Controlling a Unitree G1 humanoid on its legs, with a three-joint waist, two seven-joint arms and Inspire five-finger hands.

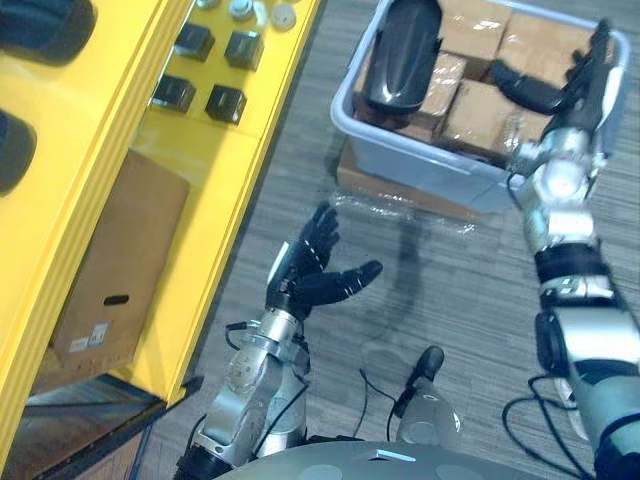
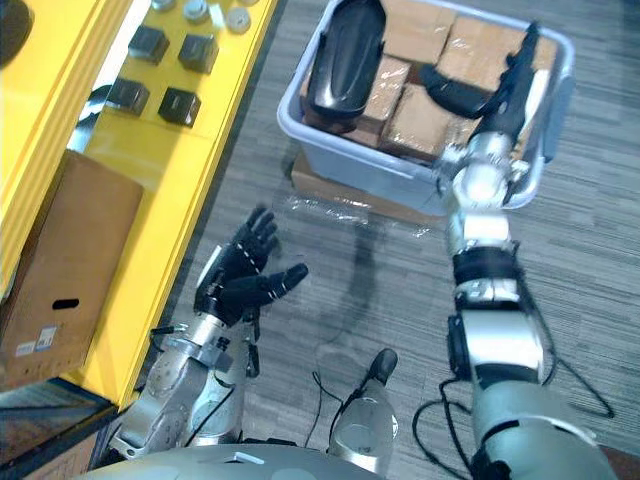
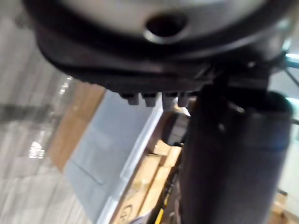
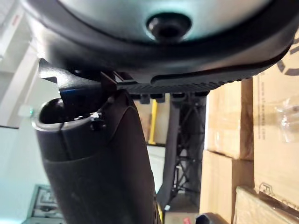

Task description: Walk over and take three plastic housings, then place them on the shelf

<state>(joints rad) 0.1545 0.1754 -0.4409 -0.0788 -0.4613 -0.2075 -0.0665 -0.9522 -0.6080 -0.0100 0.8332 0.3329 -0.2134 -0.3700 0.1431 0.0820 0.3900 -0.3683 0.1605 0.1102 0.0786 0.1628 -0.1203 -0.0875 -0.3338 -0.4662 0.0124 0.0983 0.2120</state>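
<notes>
I see a bright yellow shelf (image 1: 200,150), a black housing (image 1: 402,55) in a pale blue bin (image 1: 430,165), grey-streaked floor (image 1: 460,300) below.

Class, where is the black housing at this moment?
In the eye views the housing lies in the grey bin's left end, atop brown boxes, left of the right hand.

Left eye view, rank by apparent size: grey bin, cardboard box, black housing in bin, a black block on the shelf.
1. grey bin
2. cardboard box, partly hidden by the yellow shelf
3. black housing
4. black block
</notes>
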